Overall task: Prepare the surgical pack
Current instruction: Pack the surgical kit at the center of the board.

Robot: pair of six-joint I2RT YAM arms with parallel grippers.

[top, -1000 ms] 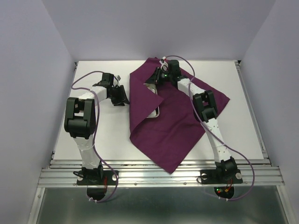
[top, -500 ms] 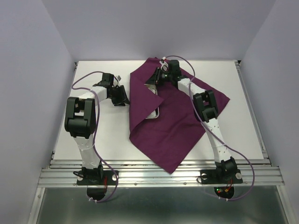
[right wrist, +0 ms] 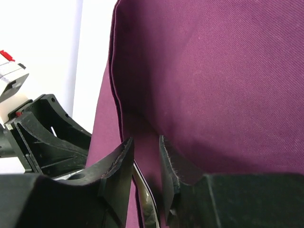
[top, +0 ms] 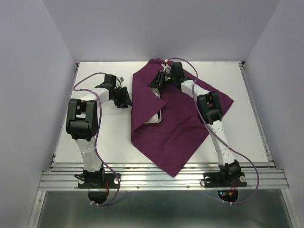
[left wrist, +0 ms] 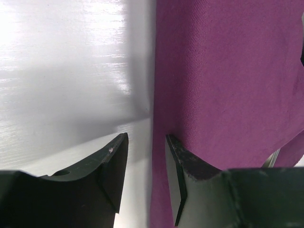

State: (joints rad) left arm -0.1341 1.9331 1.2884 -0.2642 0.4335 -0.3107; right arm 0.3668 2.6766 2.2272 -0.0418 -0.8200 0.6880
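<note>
Now wrapping: right gripper (right wrist: 146,140), narrowly parted, hovering over cloth flap (top: 142,97) upper centre; left gripper (left wrist: 146,137) spread; next fold needing corner pinch.

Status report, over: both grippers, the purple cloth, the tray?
Left gripper open at edge of purple cloth. Right gripper slightly open above the cloth's fold. Steel tray partly covered. No obstruction seen.
</note>
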